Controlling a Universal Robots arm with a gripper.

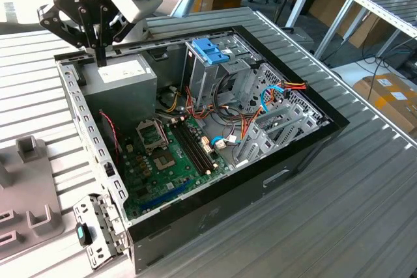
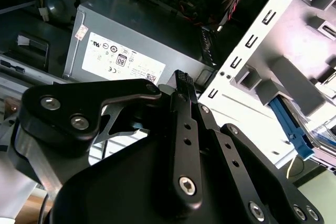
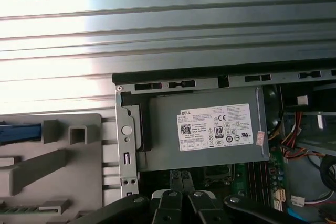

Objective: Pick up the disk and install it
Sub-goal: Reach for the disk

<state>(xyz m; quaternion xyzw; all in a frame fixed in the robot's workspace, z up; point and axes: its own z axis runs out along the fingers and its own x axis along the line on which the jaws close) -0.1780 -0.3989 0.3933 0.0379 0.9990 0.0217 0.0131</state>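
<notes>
End effector [image 1: 100, 56]: fingers pressed together on nothing, hanging just above the grey power-supply box [image 1: 120, 76] in the case's corner, at the exterior view's left.
Disk [image 3: 18, 134]: in the first wrist view its blue rail lies in the grey holder [image 3: 58, 156] beside the case, apart from the end effector.
Case [image 1: 306, 154]: lid off, on the ribbed tabletop [image 1: 352, 219], motherboard [image 1: 169, 154] bare.
Drive cage [image 1: 210, 53]: upright, blue handle on top.
</notes>
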